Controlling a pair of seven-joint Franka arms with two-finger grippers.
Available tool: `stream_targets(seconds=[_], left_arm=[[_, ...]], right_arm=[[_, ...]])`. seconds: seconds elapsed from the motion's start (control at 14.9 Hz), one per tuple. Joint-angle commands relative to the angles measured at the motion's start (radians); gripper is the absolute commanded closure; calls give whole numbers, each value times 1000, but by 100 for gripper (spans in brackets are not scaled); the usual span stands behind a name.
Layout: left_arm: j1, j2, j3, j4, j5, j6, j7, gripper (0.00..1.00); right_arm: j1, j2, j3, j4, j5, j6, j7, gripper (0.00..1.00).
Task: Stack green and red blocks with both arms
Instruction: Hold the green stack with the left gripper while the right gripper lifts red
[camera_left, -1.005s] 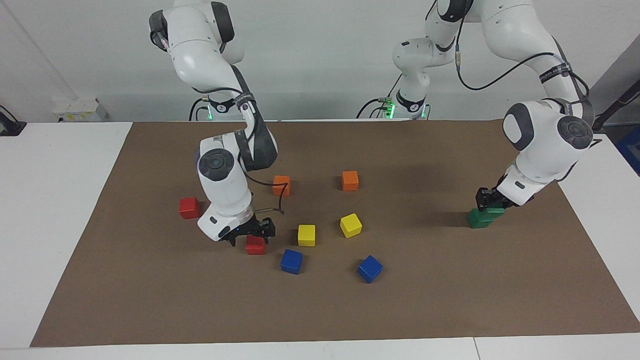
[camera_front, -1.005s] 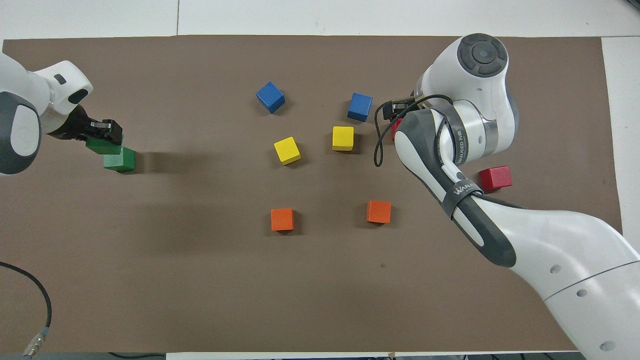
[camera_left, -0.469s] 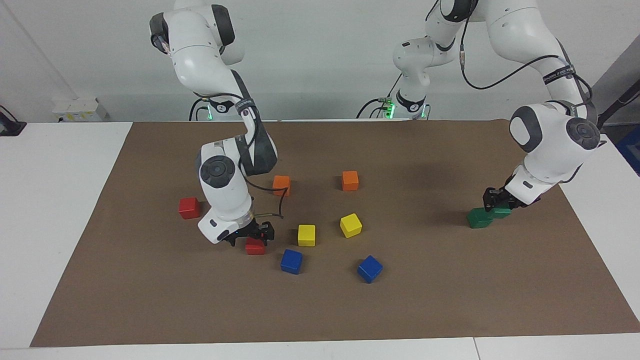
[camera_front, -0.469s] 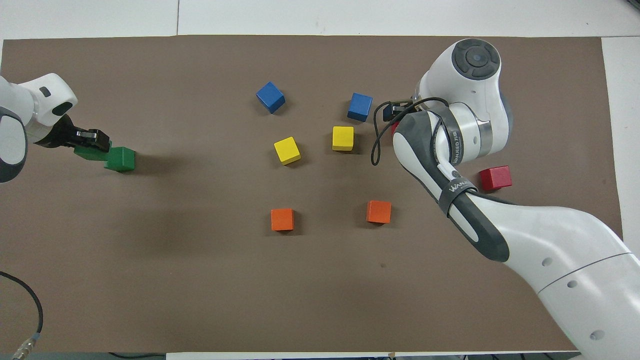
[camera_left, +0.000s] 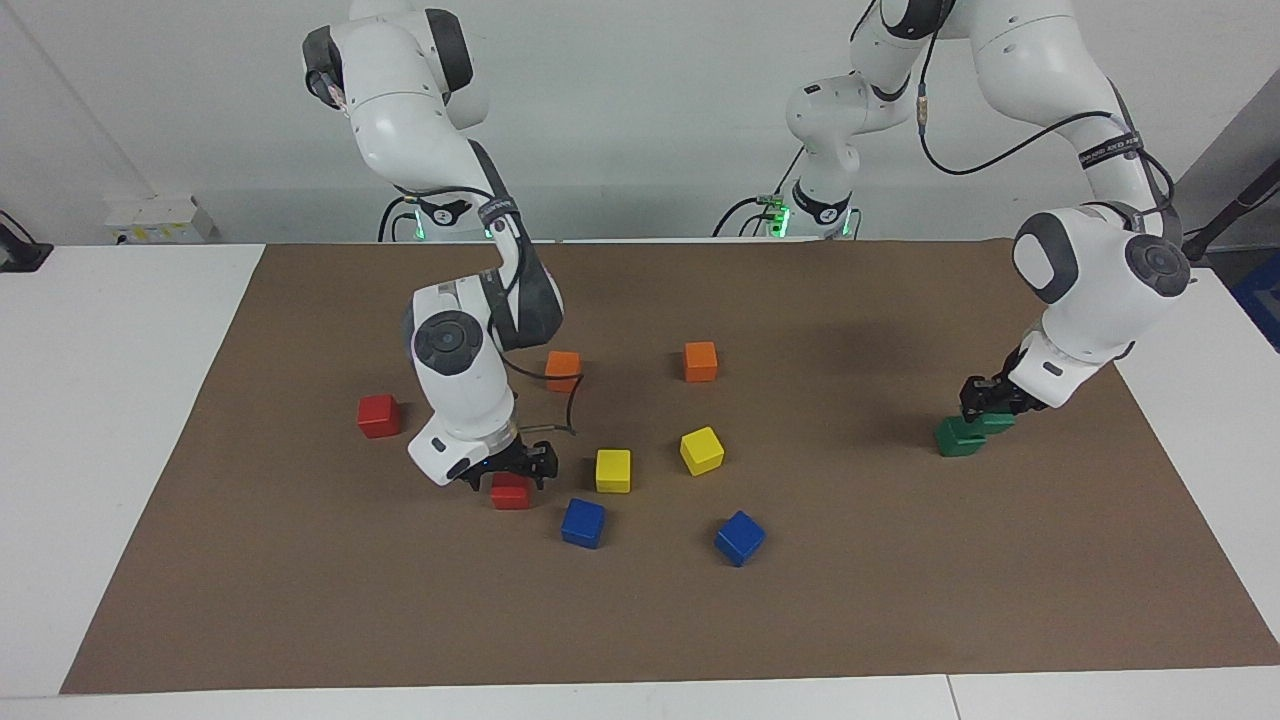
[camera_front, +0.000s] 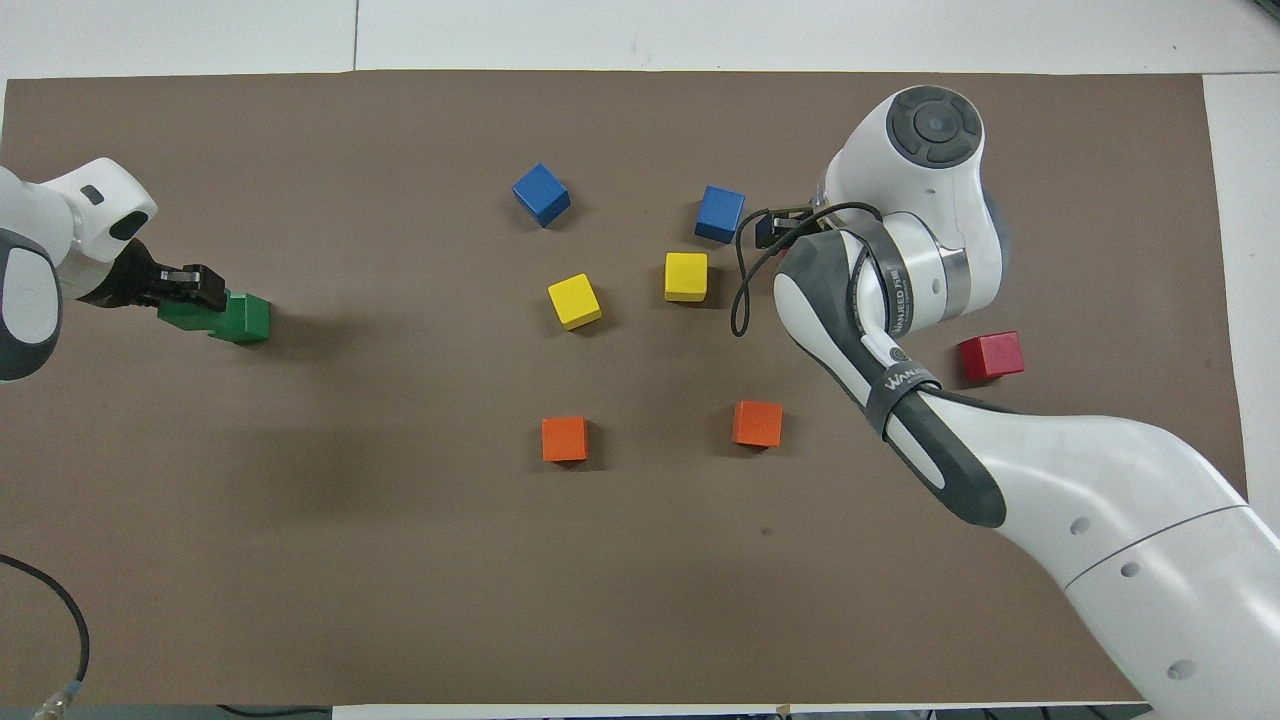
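Observation:
My left gripper (camera_left: 985, 402) (camera_front: 192, 286) is shut on a green block (camera_left: 996, 423) (camera_front: 178, 312), low at the left arm's end of the mat. That block sits against the other green block (camera_left: 955, 440) (camera_front: 245, 318); I cannot tell whether it rests on it. My right gripper (camera_left: 511, 470) is open and low over a red block (camera_left: 511, 493), with a finger on either side. In the overhead view the right arm hides that block. A second red block (camera_left: 379, 415) (camera_front: 990, 356) lies nearer the right arm's end.
On the brown mat (camera_left: 300, 600) lie two yellow blocks (camera_left: 613, 470) (camera_left: 702, 450), two blue blocks (camera_left: 583, 522) (camera_left: 740, 537) and two orange blocks (camera_left: 563, 370) (camera_left: 700, 361). One yellow and one blue block are close beside the right gripper.
The left gripper still holds its green block and has barely moved. The right gripper has settled slightly lower around the red block.

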Motion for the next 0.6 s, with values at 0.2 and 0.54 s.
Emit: stream_targets(seconds=[0.2, 0.54], left_arm=[[-3, -41, 4, -67, -16, 64, -18, 100], [-17, -40, 6, -80, -16, 79, -50, 100]], right_arm=[[1, 14, 5, -21, -13, 49, 34, 0], [6, 16, 5, -43, -11, 75, 39, 1]])
